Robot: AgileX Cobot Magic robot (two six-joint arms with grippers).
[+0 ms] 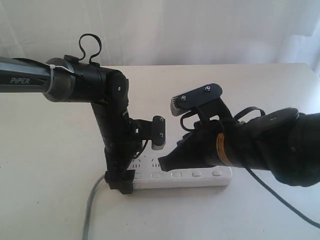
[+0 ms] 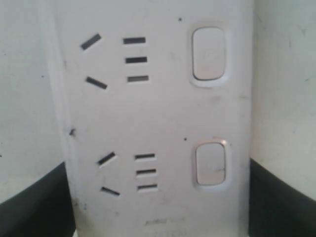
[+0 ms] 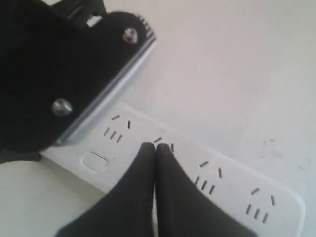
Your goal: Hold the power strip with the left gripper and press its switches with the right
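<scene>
My right gripper, fingers pressed together into one point, hangs over the switches. I can't tell whether it's touching. At its 9 o'clock, the left gripper clamps the power strip by the cord. I judge pressing is underway. The next move is straight down. It's crowded at 9 and open toward 3.

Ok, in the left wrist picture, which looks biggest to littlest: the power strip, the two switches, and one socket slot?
1. the power strip, filling most of the view
2. the upper switch and lower switch, about alike
3. one socket slot, the smallest
</scene>
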